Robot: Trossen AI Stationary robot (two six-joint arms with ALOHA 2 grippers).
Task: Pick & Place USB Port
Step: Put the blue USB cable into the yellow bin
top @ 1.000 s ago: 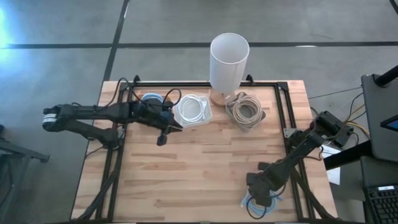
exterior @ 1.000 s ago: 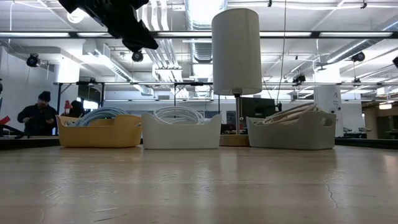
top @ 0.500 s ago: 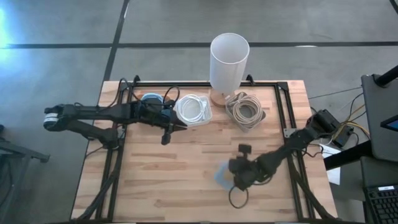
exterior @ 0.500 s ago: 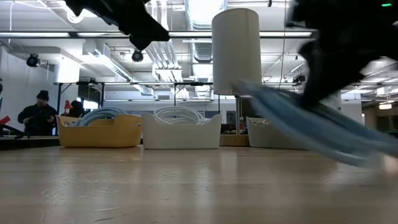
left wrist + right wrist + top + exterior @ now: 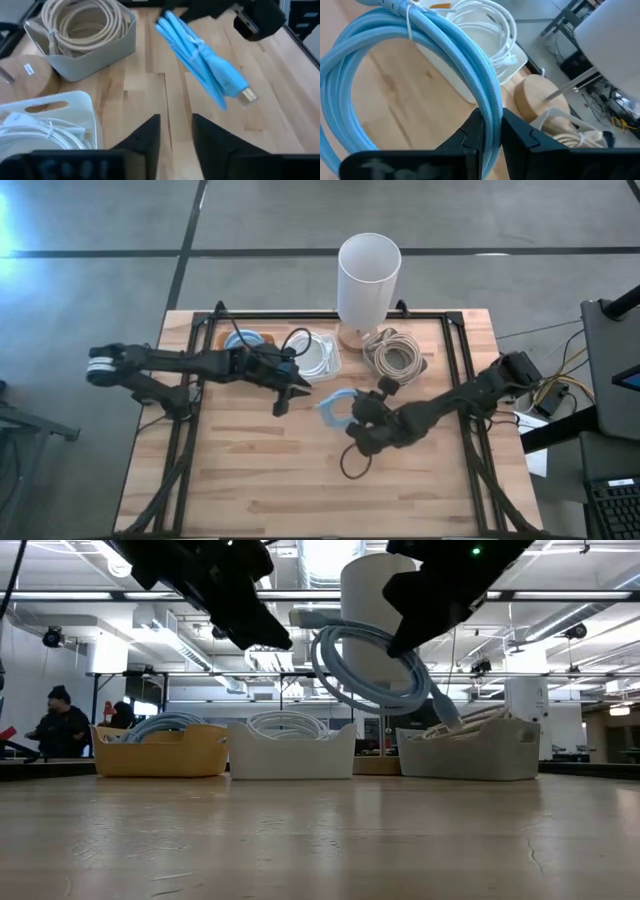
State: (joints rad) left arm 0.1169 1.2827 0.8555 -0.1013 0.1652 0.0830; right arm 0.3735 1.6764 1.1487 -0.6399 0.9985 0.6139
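Observation:
A coiled light-blue USB cable [image 5: 335,408] hangs above the table's middle with my right gripper [image 5: 490,135] shut on it. In the low view the coil [image 5: 365,665] is well clear of the wood, and one plug [image 5: 445,720] dangles below it. My left gripper [image 5: 176,137] is open just left of the coil, near the white bin, with nothing between its fingers; its view shows the cable's metal plug [image 5: 246,95] ahead. Along the far edge stand a yellow bin [image 5: 245,340], a white bin [image 5: 312,352] and a grey bin [image 5: 395,355], each holding a cable coil. My right gripper pinches one side of the coil [image 5: 490,107] between its two fingers, with several strands bundled together. The fingers come from the table's right, slanting down, and lie across the strands. The coil is lifted clear of the table and stands tilted, its loop reaching beyond the fingertips.
A tall white lamp shade [image 5: 368,275] on a round wooden base [image 5: 540,97] stands at the far edge between the white and grey bins. A dark cable loop [image 5: 352,465] hangs under my right arm. A person [image 5: 60,725] shows in the room behind.
My right gripper has taken the blue cable from the near right corner and carried it up and toward the table's middle, turning its wrist as it went; the coil is now lifted clear. My left gripper has moved a little toward the right and down, toward the coil.

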